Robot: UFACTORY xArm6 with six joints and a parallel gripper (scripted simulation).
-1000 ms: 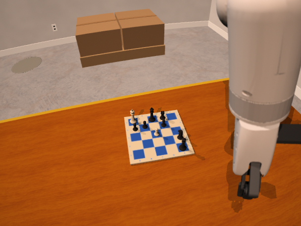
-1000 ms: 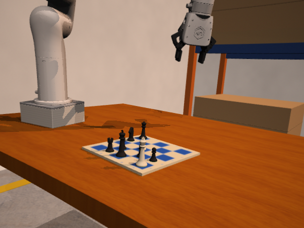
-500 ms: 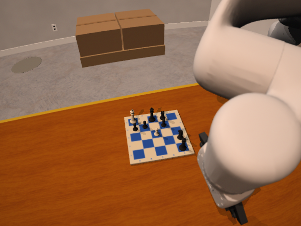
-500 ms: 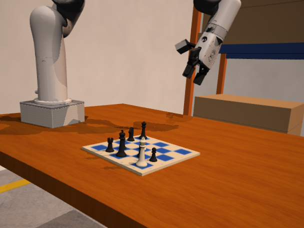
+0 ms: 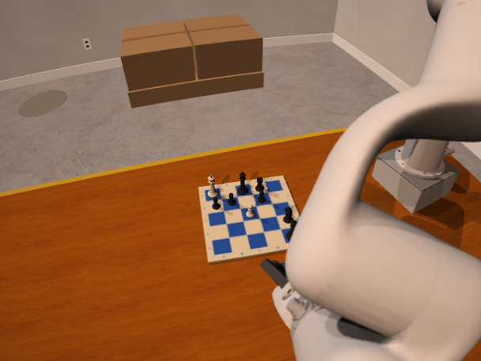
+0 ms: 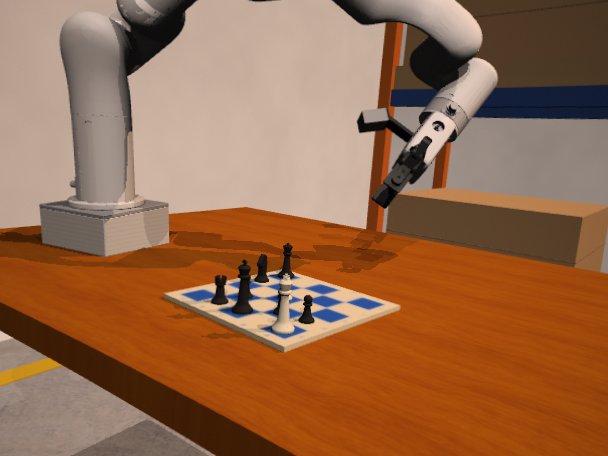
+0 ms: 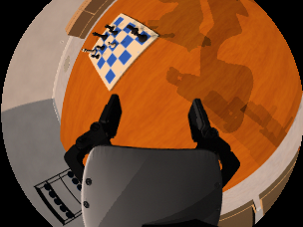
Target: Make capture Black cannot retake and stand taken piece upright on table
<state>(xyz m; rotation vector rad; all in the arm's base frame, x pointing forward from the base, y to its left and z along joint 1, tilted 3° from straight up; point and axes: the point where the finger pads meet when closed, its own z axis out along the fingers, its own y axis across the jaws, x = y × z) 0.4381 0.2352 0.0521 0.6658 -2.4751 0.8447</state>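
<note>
The blue-and-cream chessboard (image 5: 245,218) lies on the wooden table. A tall white piece (image 5: 212,186) stands in its far left corner and a white pawn (image 5: 250,211) near the middle. Several black pieces stand around them, among them a pawn (image 5: 232,199) and a tall piece (image 5: 242,183). In the exterior view the tall white piece (image 6: 284,305) is at the front of the board, next to a black pawn (image 6: 306,310). My gripper (image 6: 386,196) hangs high above the table, beyond the board (image 6: 276,303), tilted, open and empty. In the wrist view the open fingers frame bare table, with the board (image 7: 123,45) far off.
My arm fills the right of the top view and hides the board's right edge. The arm's base (image 6: 102,225) stands on the table behind the board. A cardboard box (image 6: 500,225) and an orange shelf post (image 6: 382,125) are beyond the table. Boxes (image 5: 191,55) sit on the floor.
</note>
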